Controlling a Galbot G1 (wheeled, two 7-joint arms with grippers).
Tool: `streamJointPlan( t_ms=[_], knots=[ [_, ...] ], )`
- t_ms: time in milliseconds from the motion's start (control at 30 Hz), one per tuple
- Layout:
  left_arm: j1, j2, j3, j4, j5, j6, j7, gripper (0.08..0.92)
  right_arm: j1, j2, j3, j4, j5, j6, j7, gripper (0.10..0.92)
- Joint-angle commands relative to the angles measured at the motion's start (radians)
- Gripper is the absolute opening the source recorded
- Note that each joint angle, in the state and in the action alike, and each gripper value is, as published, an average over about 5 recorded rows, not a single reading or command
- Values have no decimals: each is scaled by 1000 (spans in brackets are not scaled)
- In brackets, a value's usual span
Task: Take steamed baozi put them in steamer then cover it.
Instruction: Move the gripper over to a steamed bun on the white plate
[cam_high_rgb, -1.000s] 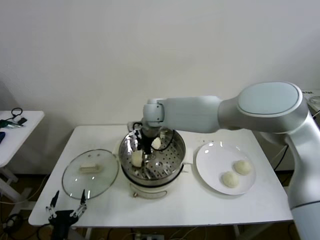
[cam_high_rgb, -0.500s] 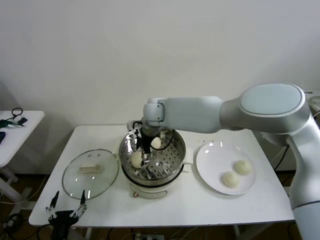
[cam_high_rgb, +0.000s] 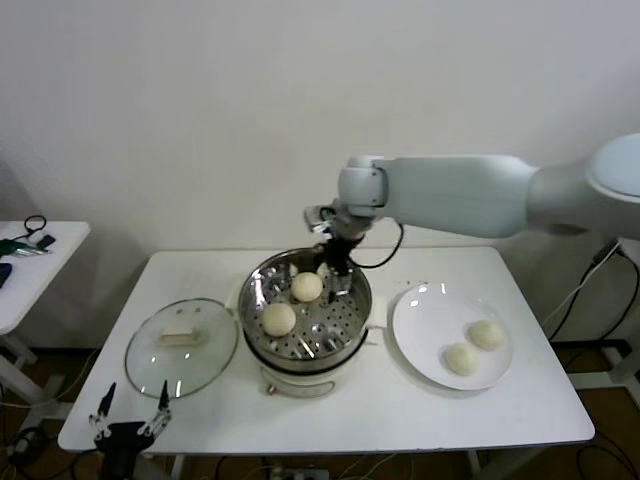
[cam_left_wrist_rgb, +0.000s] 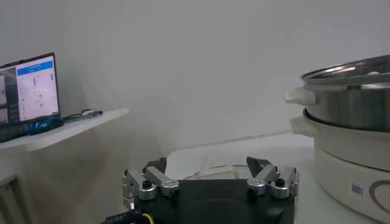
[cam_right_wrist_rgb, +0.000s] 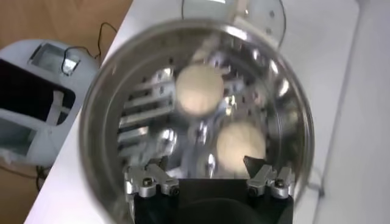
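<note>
table (cam_high_rgb: 520, 400): a flat white top filling the lower half of the head view; everything is spread along it within the arms' reach.
steamer (cam_high_rgb: 345, 335): centre of the frame, a round shiny steel pot on a white base with side handles, its perforated tray open to the top, so buns can be dropped straight in.
cover (cam_high_rgb: 150, 365): lower left, clear glass with a metal rim and a cream handle, lying flat just beside the steamer, parked there, I'd say, until the buns are all in.
plate (cam_high_rgb: 420, 330): right of the steamer, flat, white and glossy, a holding place for what is left to move.
right gripper (cam_high_rgb: 337, 268): above the steamer's far rim, fingers apart and holding nothing, well placed to swing toward the plate.
left gripper (cam_high_rgb: 132, 420): bottom left, above the table's front corner, fingers spread, idle.
baozi in steamer (cam_high_rgb: 306, 286) (cam_high_rgb: 279, 318): two smooth cream-white domes side by side on the tray.
baozi on plate (cam_high_rgb: 487, 334) (cam_high_rgb: 461, 358): two more, close together, waiting.
</note>
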Motion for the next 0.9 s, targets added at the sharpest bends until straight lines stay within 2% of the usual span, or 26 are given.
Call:
streamJointPlan(
  t_ms=[33,233,433,900],
  knots=[
    [3,-2,-4,-3,1,2,1,823,38,-272,-4,152,-137,8,-39,823],
    [12,0,-25,-9,-5,5,0,823,-47,-435,10,194,-277,21,-49,823],
    [20,-11,-30,-27,1,13,1,823,-190,-523,55,169,-419,33,-58,823],
    [41,-21,-36,-47,3,15,-1,823,-529,-560,277,41,-605,47,-62,823]
  ],
)
